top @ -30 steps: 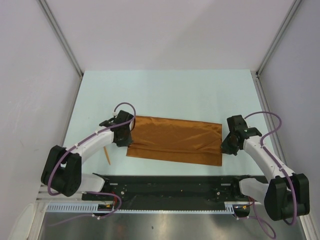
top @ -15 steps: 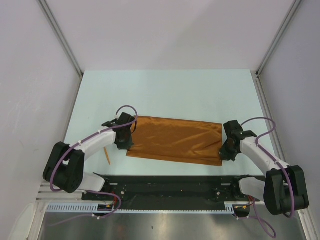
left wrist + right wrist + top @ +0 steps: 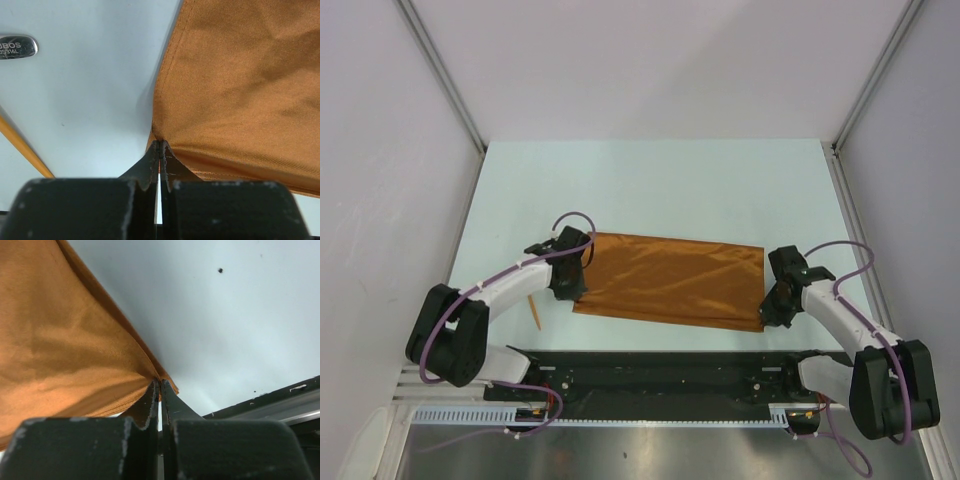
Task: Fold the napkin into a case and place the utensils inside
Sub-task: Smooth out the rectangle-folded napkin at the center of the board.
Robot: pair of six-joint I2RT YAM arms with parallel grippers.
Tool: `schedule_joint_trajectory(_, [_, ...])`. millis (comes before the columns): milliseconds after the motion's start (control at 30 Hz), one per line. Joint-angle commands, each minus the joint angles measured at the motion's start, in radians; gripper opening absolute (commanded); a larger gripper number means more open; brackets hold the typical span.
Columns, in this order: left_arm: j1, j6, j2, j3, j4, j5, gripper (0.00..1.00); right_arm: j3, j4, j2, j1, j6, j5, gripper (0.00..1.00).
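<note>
Corners on the near edge of the napkin [image 3: 670, 280] are both pinched: the left gripper [image 3: 160, 147] is closed on the near-left one, the right gripper [image 3: 160, 385] on the near-right one. Farther, the rest lies flat; it looks thin, light and limp, so I judge the corners a good hold.

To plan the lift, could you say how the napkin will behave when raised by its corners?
Probably floppy: the napkin puckers where the left end effector pinches its corner. It would likely sag between that and the right end effector, held at two corners. Thin, so likely light.
</note>
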Motion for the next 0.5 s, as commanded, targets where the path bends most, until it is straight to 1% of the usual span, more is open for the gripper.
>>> schedule_joint_trajectory(0, [-0.012,0.01,-0.033,-0.001,-0.025,-0.03,0.0,-0.019,-0.008,0.016,0.001,0.013,0.032,0.0])
schedule_joint_trajectory(200, [-0.018,0.001,-0.038,0.028,-0.084,-0.064,0.0,-0.027,0.005,0.022,0.005,0.018,0.037,0.0])
schedule_joint_trajectory(367, [-0.024,-0.006,-0.035,0.034,-0.097,-0.079,0.01,-0.027,0.01,0.025,0.008,0.016,0.04,0.0])
schedule_joint_trajectory(433, [-0.024,-0.006,-0.026,0.04,-0.1,-0.1,0.04,-0.028,0.015,0.026,0.01,0.016,0.038,0.0])
schedule_joint_trajectory(467, [-0.026,-0.006,-0.013,0.047,-0.101,-0.105,0.07,-0.028,0.015,0.028,0.009,0.018,0.038,0.0])
